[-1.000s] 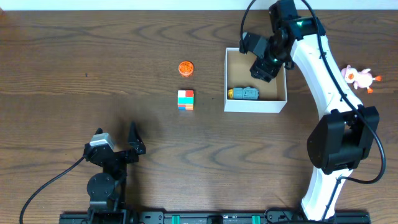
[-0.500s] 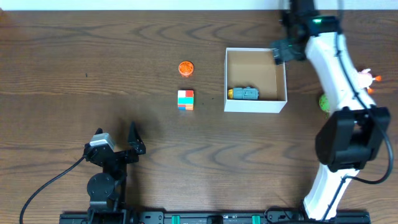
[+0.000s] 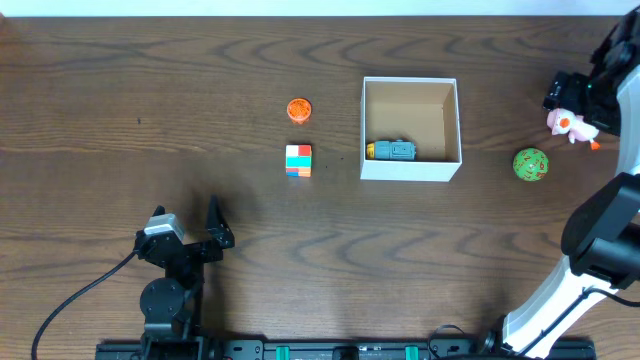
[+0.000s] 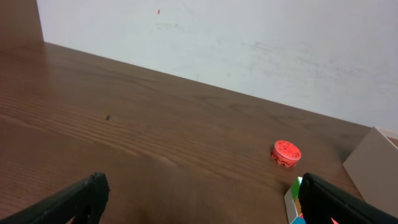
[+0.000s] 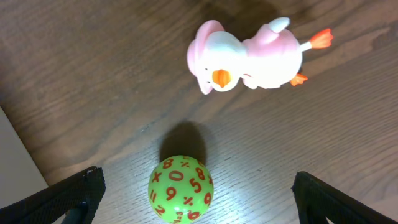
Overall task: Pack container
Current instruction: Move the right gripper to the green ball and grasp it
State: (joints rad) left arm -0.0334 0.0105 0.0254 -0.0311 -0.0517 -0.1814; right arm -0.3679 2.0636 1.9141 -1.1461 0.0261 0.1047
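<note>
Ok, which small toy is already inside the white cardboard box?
The grey-blue toy vehicle with a yellow end, lying against a wall of the white box. The orange disc, multicoloured cube, green numbered ball and pink duck sit outside it.

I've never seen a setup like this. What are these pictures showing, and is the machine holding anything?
Two robot arms work at a wooden table, each ending in a two-finger gripper. One picture looks straight down; the other two come from cameras on the wrists, with dark fingers at the bottom corners. On the table stand an open box with a grey toy inside, an orange disc, a coloured cube, a green ball and a pink duck. The left gripper is open, facing the disc; the right gripper is open above the ball and duck. Neither holds anything.
</note>
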